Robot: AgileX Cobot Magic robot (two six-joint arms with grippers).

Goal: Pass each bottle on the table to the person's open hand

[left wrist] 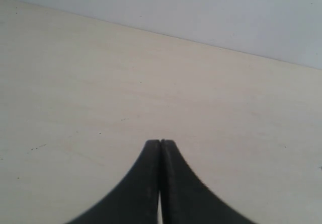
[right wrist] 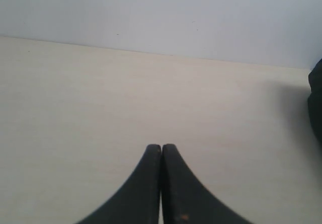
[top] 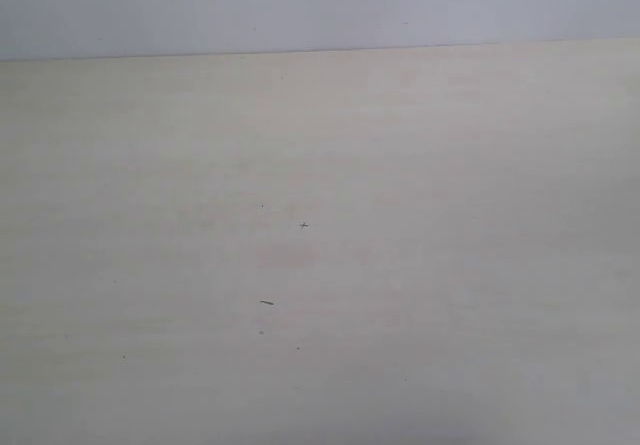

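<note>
The pale beige wood-grain table (top: pixel 400 165) fills the exterior view, with only a few tiny dark specks (top: pixel 303 225) on it. No bottle shows in any view, and the person's open hand is out of view. Neither gripper appears in the exterior view. In the left wrist view my left gripper (left wrist: pixel 160 142) is shut, its black fingers pressed together over the table (left wrist: pixel 75 83) with nothing between them. My right gripper (right wrist: pixel 161 146) is likewise shut on nothing above the table (right wrist: pixel 75 93).
A plain light grey wall (top: pixel 320 5) rises behind the table's far edge. At the edge of the right wrist view a dark blurred shape (right wrist: pixel 316 103) juts in; what it is cannot be told.
</note>
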